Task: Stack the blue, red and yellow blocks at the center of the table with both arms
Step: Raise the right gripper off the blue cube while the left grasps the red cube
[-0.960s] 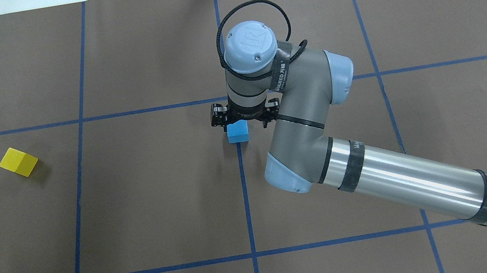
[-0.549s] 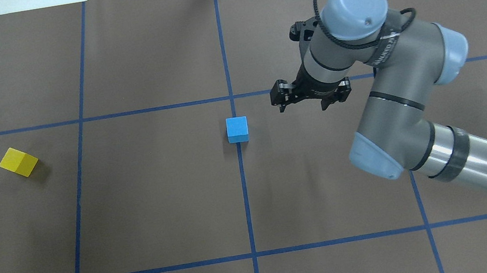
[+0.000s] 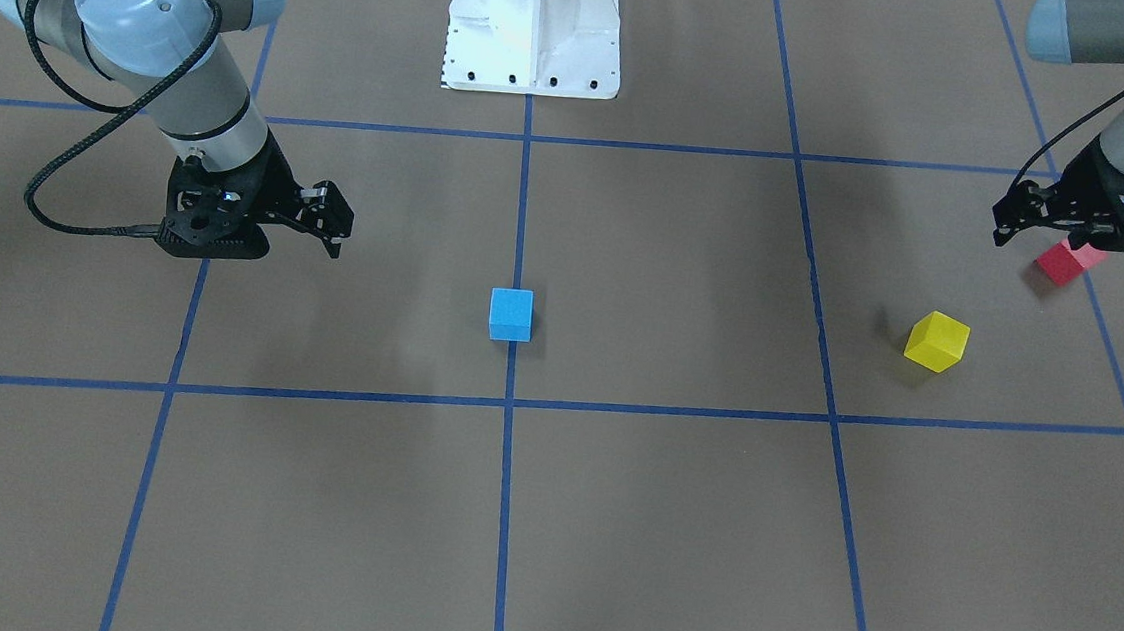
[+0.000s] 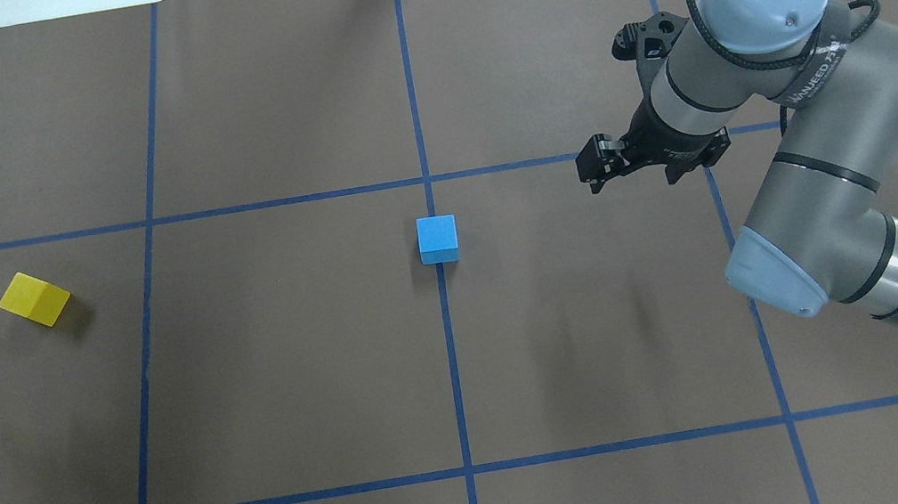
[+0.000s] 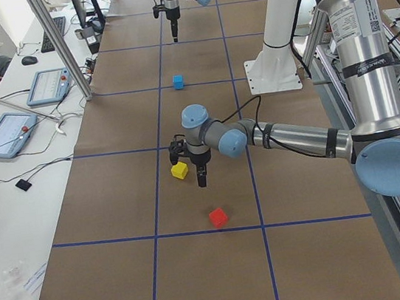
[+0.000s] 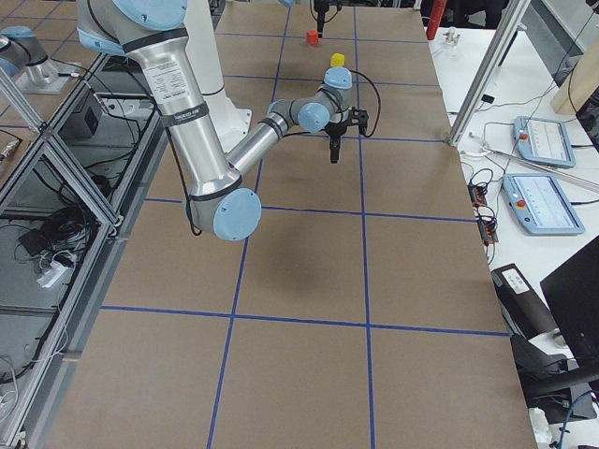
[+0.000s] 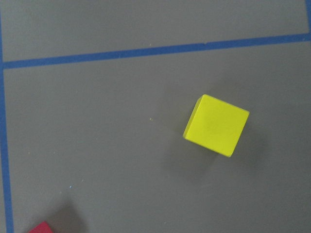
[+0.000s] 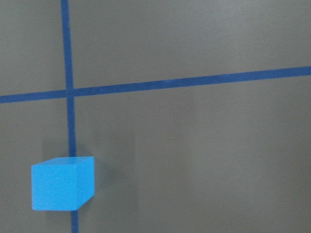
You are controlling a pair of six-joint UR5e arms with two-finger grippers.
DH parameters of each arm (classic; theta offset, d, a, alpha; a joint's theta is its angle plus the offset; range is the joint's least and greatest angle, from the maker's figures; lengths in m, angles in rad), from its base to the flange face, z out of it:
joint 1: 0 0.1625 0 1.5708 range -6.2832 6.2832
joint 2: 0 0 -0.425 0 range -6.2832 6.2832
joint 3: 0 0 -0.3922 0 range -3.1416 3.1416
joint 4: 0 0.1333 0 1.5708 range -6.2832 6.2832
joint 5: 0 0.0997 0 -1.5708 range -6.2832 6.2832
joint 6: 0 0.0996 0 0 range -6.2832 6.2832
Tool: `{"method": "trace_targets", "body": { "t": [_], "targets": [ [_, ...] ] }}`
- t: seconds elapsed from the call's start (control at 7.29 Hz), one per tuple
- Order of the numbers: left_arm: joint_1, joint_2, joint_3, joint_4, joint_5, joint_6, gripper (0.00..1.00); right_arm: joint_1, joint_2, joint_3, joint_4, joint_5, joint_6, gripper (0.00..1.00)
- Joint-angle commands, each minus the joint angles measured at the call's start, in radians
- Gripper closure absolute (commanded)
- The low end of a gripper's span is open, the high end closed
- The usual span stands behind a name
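Observation:
The blue block (image 4: 438, 238) sits alone on the centre tape line; it also shows in the front view (image 3: 511, 314) and the right wrist view (image 8: 62, 183). My right gripper (image 4: 639, 172) hangs open and empty to its right, raised off the table. The yellow block (image 4: 34, 299) lies far left, tilted to the grid, and shows in the left wrist view (image 7: 216, 125). The red block (image 3: 1066, 261) lies beyond it near the table's left end, out of the overhead view. My left gripper (image 3: 1090, 232) hovers open and empty above the table, partly in front of the red block.
The robot's white base plate (image 3: 534, 22) stands at the near middle edge of the table. Blue tape lines (image 4: 455, 377) divide the brown table cover into squares. Operator tablets and cables lie on a side bench (image 5: 4, 133) beyond the far edge.
My right gripper has let go of the blue block and moved up and to the right. The blue block stays at the centre. A bit of my left arm came in at the left edge.

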Motion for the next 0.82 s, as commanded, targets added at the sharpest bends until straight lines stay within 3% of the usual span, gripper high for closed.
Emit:
{"method": "trace_targets", "body": {
  "t": [0.0, 0.14, 0.69],
  "targets": [
    [-0.016, 0.094, 0.175, -0.294, 0.0, -0.174, 0.0, 0.0, -0.002, 0.001, 0.0, -0.003, 0.001, 0.0],
    [-0.027, 0.1, 0.233, -0.437, -0.013, -0.335, 0.0, -0.001, 0.0, 0.001, 0.0, -0.003, 0.001, 0.0],
    [-0.021, 0.085, 0.291, -0.458, -0.008, -0.515, 0.01, -0.001, -0.004, 0.001, 0.0, -0.005, 0.008, 0.0]
  ]
}}
